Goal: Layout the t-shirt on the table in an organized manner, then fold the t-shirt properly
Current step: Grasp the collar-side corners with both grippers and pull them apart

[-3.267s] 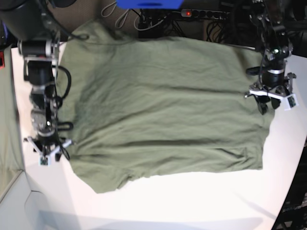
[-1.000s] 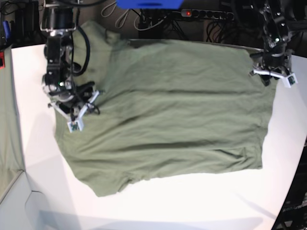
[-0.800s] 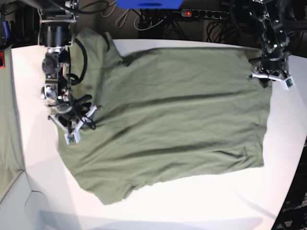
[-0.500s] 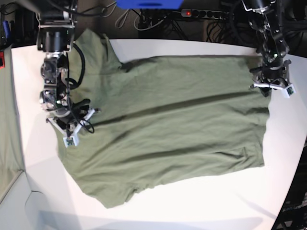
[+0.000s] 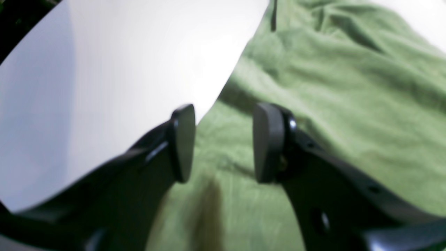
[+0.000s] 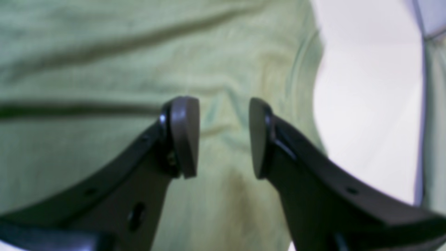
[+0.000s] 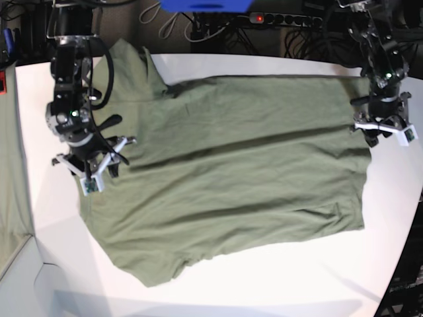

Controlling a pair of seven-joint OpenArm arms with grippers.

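The olive-green t-shirt [image 7: 231, 178] lies spread across the white table [image 7: 277, 284], with one sleeve [image 7: 129, 66] pointing to the back left. My right gripper [image 7: 92, 168] stands on the shirt's left border. In the right wrist view its jaws [image 6: 223, 136] are apart over the cloth, beside a seamed edge [image 6: 303, 69]. My left gripper [image 7: 383, 132] is at the shirt's right border. The left wrist view shows that gripper [image 5: 224, 143] open, straddling the line between shirt [image 5: 331, 104] and bare table [image 5: 104, 69]. No cloth is pinched between either pair of fingers.
A pale grey-green cloth strip [image 7: 10, 198] hangs at the far left. Behind the table are a power strip [image 7: 277, 18], cables and a blue object [image 7: 205, 5]. The table's curved edge [image 7: 403, 251] drops to dark floor at the right.
The whole shirt has slid toward the table's front, so its back edge now lies on the table. My right gripper moved back and inward; the left stayed at about the same place. The jaws' width is unchanged.
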